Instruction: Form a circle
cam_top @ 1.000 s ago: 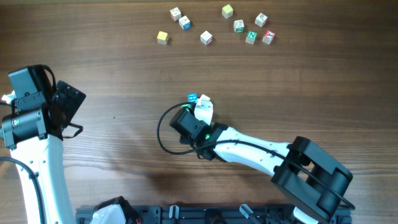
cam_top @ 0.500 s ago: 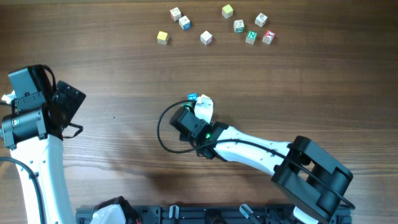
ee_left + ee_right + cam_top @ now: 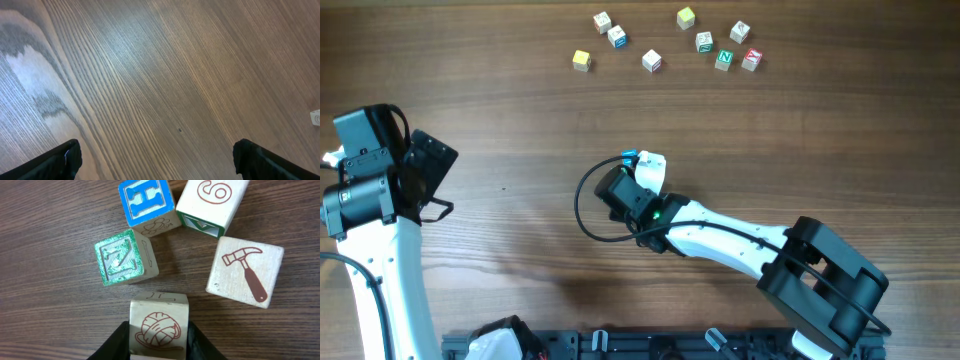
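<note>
Edging the right arm (image 3: 720,235) a shade toward the top of the overhead frame over the last second. No other shift, with the loose cubes (image 3: 652,61) along the top edge lying as before. Gripping the yarn-ball cube (image 3: 159,325) in the right jaws, dark fingers (image 3: 117,345) pressed against its two sides at the bottom centre of the wrist frame. Reads as a late step: bringing a fifth piece up to close the circle (image 3: 632,158), found at the centre of the overhead frame just above the right wrist.

Seen from the right wrist as four cubes curved round a bare patch of worktop (image 3: 40,305): green-faced cube (image 3: 122,257) at left, blue H cube (image 3: 147,205) above it, cube marked 6 (image 3: 210,200) at upper right, hammer cube (image 3: 245,272) at right. Not yet touching either neighbour, with a narrow gap toward the green-faced cube and a wider one toward the hammer cube. Probably needs only a short push forward and a release.

Holding the left jaws wide apart over bare worktop, far off at the left of the overhead frame, gripping nothing.

Plain wood throughout, square-edged with softened corners, fine grain showing on the cream faces. Red-brown line drawings printed flat; seemingly embossed letters on the blue and green faces, the green one a little shiny. Worktop in dark, streaky wood grain, matte.
</note>
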Tool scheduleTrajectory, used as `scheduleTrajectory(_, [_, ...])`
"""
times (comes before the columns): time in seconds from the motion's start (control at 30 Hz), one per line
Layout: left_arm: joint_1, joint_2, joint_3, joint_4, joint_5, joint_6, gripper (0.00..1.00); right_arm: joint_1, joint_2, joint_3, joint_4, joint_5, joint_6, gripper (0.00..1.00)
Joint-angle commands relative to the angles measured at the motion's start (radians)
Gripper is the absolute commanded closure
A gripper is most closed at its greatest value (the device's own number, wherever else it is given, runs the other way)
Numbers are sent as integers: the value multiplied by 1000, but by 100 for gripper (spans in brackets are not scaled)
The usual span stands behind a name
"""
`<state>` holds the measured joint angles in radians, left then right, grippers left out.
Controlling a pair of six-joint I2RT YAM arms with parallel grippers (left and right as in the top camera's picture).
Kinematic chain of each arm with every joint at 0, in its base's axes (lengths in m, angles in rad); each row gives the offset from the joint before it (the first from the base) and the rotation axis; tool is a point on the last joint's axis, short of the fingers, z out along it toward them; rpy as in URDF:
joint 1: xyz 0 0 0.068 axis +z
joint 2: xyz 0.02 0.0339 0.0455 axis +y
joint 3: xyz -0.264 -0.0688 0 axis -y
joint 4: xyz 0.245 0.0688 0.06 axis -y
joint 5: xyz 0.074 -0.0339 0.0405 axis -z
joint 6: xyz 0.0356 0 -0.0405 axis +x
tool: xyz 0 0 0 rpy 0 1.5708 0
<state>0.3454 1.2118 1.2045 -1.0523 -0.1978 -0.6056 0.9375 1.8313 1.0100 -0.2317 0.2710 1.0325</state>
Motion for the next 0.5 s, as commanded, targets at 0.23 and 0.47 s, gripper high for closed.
scheduleTrajectory(0.23, [7,2,7,0,-13,-12,0,-8,17,10,4,29,15,57])
scheduleTrajectory(0.47, [7,2,7,0,-13,-12,0,-8,14,11,-6,-16,13,58])
